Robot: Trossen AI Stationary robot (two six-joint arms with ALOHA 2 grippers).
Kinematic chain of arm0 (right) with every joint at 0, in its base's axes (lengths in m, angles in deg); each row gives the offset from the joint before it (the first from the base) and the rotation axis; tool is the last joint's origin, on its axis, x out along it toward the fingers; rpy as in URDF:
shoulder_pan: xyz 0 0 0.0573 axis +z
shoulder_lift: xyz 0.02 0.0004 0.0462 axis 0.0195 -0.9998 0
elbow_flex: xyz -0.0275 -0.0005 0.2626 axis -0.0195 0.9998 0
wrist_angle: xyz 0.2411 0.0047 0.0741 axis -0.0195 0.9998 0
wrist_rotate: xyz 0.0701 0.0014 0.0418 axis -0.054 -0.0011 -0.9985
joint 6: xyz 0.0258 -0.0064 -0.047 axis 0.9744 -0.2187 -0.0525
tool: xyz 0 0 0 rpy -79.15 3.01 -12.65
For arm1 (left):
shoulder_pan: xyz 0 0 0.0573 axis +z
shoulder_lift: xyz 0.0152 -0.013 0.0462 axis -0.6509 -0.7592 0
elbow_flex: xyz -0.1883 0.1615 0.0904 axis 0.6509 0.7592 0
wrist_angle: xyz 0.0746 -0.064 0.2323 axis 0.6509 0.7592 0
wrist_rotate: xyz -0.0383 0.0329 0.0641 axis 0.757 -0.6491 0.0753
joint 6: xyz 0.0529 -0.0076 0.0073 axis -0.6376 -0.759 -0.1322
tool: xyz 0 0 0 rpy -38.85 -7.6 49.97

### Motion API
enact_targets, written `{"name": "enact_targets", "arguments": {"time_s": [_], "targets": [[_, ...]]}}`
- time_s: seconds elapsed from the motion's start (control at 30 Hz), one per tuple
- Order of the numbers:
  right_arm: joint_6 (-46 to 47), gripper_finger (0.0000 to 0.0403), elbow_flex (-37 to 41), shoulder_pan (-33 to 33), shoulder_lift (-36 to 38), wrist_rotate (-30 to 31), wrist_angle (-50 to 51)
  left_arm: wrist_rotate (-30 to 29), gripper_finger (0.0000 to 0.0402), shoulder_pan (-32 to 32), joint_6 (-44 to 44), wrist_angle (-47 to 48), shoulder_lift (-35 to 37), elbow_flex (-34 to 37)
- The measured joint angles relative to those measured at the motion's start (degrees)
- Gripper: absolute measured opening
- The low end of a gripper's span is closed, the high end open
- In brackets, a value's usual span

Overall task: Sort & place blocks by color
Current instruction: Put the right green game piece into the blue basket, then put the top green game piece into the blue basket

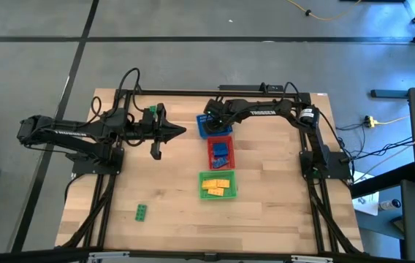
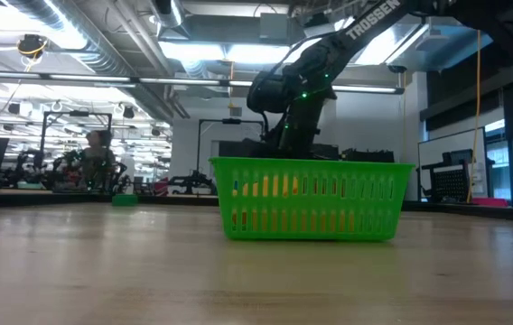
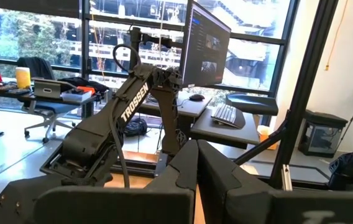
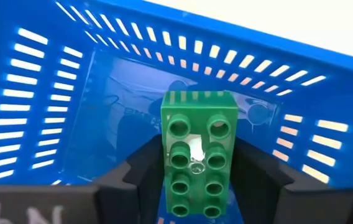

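Observation:
My right gripper (image 1: 212,117) reaches down into the blue mesh basket (image 4: 52,93) at the far end of the basket row, shut on a green block (image 4: 199,155). The red basket (image 1: 221,152) holds blue blocks (image 1: 222,153). In the green basket (image 1: 217,184) lie yellow blocks (image 1: 218,185), which also show through the mesh of that basket (image 2: 311,199) in the low view. Another green block (image 1: 142,212) lies on the table at the near left. My left gripper (image 1: 182,131) hovers shut, left of the baskets. My right gripper pinches the green block by its two long sides (image 4: 165,163) between its two fingers (image 4: 140,168), which lie across it. It comes steeply from above into the blue basket. The block's studded top faces the wrist; whether its underside rests on the basket floor I cannot tell.
The three baskets stand in a row down the table's middle, blue farthest, green nearest. Bare wood lies to the left and right of them. Black frame rails (image 1: 98,212) run along the table's sides.

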Motion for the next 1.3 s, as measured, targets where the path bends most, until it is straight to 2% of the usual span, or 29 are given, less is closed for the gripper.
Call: {"name": "enact_targets", "arguments": {"time_s": [0.37, 0.73, 0.9, 1.0, 1.17, 1.3], "targets": [[-0.2, 0.0196, 0.0, 0.0, 0.0, 0.11, -0.25, 0.02, 0.0, 0.0, 0.0, 0.02, 0.0, 0.0], [-1.33, 0.0273, -0.3, 0.0, 0.46, -0.26, -0.63, 0.74, 0.0, -0.02, -0.02, 0.02, 0.0, 0.0], [-8.69, 0.0278, -1.53, 0.02, 3.83, -0.68, -2.63, 0.75, 0.0, -0.02, -0.03, 0.04, 0.0, 0.0], [-16.33, 0.0274, -1.66, 0.03, 7.18, -1.8, -2.12, 0.74, 0.0, -0.02, -0.3, 0.07, 0.0, 0.0], [-27.7, 0.0272, -1.28, 2.42, 14.97, -2.75, 3.17, 0.72, 0.0, -0.02, -0.39, 0.1, 0.0, 0.01], [-31.9, 0.0272, 3.61, 5.36, 23.57, -4.19, 3.21, 0.72, 0.0, -0.02, -0.38, 0.1, 0.0, 0.02]]}}
